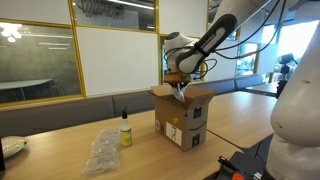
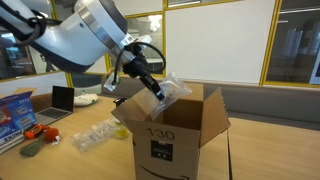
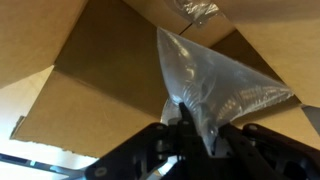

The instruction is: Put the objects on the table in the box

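An open cardboard box (image 1: 183,115) (image 2: 175,130) stands on the wooden table. My gripper (image 1: 178,84) (image 2: 153,86) (image 3: 195,128) hangs over the box's open top, shut on a clear plastic bag (image 2: 172,92) (image 3: 215,80) that dangles just inside the flaps. In the wrist view the bag hangs against the brown inner box walls (image 3: 90,60). Another crumpled clear plastic bag (image 1: 101,152) (image 2: 95,135) lies on the table beside the box. A small bottle with a yellow-green label (image 1: 125,131) stands upright between that bag and the box.
A laptop (image 2: 62,100), a blue box (image 2: 15,110), a red item (image 2: 42,130) and a green item (image 2: 33,148) sit at one table end. A white plate (image 1: 10,148) lies at the table's edge. A bench runs behind the table.
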Available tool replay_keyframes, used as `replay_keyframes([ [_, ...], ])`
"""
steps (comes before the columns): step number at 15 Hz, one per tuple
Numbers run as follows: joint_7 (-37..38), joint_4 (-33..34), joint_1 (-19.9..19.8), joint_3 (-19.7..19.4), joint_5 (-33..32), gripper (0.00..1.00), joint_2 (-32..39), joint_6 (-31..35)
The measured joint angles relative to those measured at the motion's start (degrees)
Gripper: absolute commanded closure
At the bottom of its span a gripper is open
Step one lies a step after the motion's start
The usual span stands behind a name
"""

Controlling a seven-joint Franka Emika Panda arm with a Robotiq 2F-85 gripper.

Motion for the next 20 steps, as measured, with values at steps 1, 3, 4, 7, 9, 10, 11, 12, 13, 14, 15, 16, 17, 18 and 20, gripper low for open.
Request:
replay_keyframes([
  [1,-0.52,-0.23,-0.55,-0.76,0.95,0.78,1.43,1.67],
  [3,-1.83,-0.27,-1.43,-1.81,2.98,0.54,4.32,4.39],
  [4,-2.63,-0.25,-1.69,-2.14,4.24,0.47,5.66,5.48],
  [7,-6.30,-0.06,-1.93,-2.64,9.20,0.22,9.50,7.81],
  [9,-8.86,0.22,-1.93,-2.65,12.47,0.08,11.53,8.70],
  [10,-9.99,0.43,-1.93,-2.65,13.88,0.01,12.32,8.94],
  [11,-11.16,0.65,-1.92,-2.65,15.18,0.00,13.00,9.17],
  [12,-12.23,0.86,-1.88,-2.65,16.42,0.00,13.51,9.33],
  [13,-13.15,1.07,-1.82,-2.65,17.39,0.00,13.88,9.41],
  [14,-13.79,1.28,-1.70,-2.65,18.14,0.00,14.03,9.42],
  [15,-13.97,1.49,-1.53,-2.65,18.24,0.00,14.03,9.42],
  [16,-13.97,1.71,-1.23,-2.62,18.24,0.00,13.93,9.42],
  [17,-13.96,1.98,-0.80,-2.57,18.17,0.00,13.73,9.42],
  [18,-13.86,2.23,-0.28,-2.41,17.77,0.00,13.37,9.39],
  [20,-12.18,2.71,1.00,-1.84,14.84,0.00,12.04,9.04],
])
